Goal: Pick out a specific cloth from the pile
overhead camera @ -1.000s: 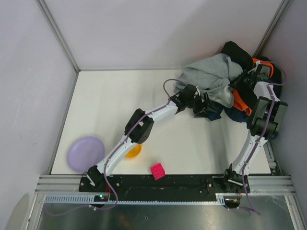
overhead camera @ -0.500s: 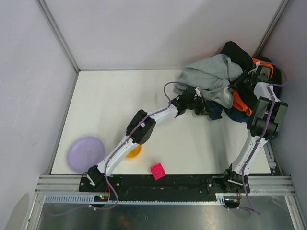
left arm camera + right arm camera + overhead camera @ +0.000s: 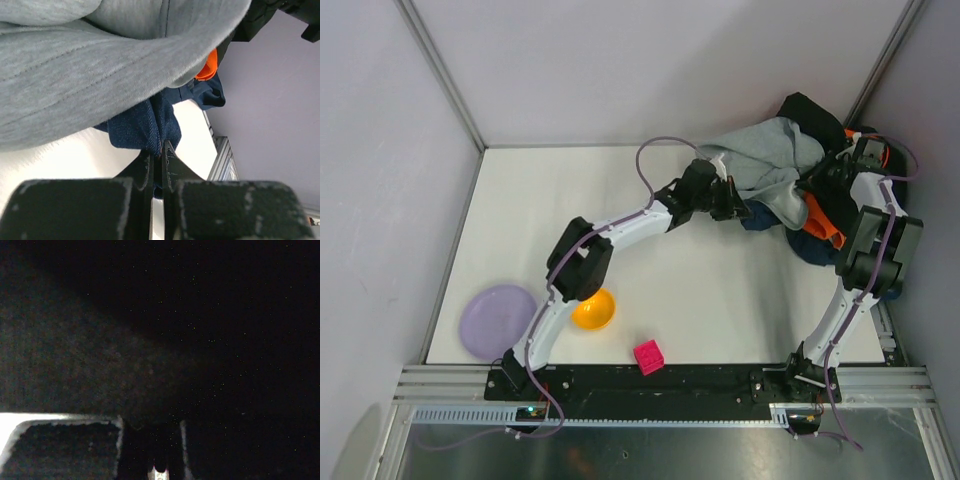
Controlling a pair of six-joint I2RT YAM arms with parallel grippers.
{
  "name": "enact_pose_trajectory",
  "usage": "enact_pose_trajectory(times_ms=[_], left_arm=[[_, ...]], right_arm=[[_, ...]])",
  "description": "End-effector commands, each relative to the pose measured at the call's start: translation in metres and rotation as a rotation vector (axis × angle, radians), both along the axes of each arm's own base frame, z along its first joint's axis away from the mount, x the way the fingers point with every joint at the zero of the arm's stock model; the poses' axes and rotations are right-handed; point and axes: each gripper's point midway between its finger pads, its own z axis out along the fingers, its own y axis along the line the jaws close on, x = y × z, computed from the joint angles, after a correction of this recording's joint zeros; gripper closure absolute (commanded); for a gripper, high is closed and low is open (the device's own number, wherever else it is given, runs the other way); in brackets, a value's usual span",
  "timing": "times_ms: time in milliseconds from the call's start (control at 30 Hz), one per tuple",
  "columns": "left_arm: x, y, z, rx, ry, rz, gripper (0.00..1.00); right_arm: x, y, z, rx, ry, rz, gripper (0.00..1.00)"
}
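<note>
The pile (image 3: pixel 765 160) of light grey, orange and black garments fills the back right corner. The cloth (image 3: pixel 761 216), dark navy and denim-like, pokes out from under the grey garment. My left gripper (image 3: pixel 736 207) is at the pile's left edge, shut on a fold of the cloth (image 3: pixel 142 131); in the left wrist view its fingertips (image 3: pixel 159 152) pinch the navy fabric under the grey garment (image 3: pixel 100 65). My right gripper (image 3: pixel 826 176) is buried in the black garment on the pile's right. Dark fabric fills the right wrist view around its shut fingers (image 3: pixel 159 440); whether they pinch it is unclear.
An orange bowl (image 3: pixel 593 309) sits beside the left arm's elbow, a purple plate (image 3: pixel 498 320) lies at the front left, and a pink cube (image 3: pixel 649 356) is near the front edge. Walls close in behind and beside the pile.
My left gripper closed on the navy cloth and shifted back and left along the pile's edge. The left elbow swung left, uncovering the orange bowl. The right arm barely moved.
</note>
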Motion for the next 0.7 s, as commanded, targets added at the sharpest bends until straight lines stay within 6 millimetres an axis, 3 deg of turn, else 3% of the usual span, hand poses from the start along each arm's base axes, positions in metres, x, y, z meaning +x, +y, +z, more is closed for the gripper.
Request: enact_pose_trajectory(times_ms=[0, 400, 533, 667], left_arm=[[-0.039, 0.023, 0.174, -0.188, -0.272, -0.085, 0.99], [-0.079, 0.091, 0.347, -0.301, -0.566, 0.002, 0.99], [-0.095, 0.11, 0.391, -0.344, -0.632, 0.004, 0.99], [-0.107, 0.13, 0.422, -0.367, -0.691, 0.019, 0.99]], right_arm=[[-0.047, -0.005, -0.059, 0.001, 0.273, -0.073, 0.97], [-0.051, -0.007, -0.054, 0.028, 0.272, -0.08, 0.98], [-0.051, -0.007, -0.045, 0.042, 0.253, -0.079, 0.97], [-0.048, -0.005, -0.026, 0.062, 0.212, -0.08, 0.97]])
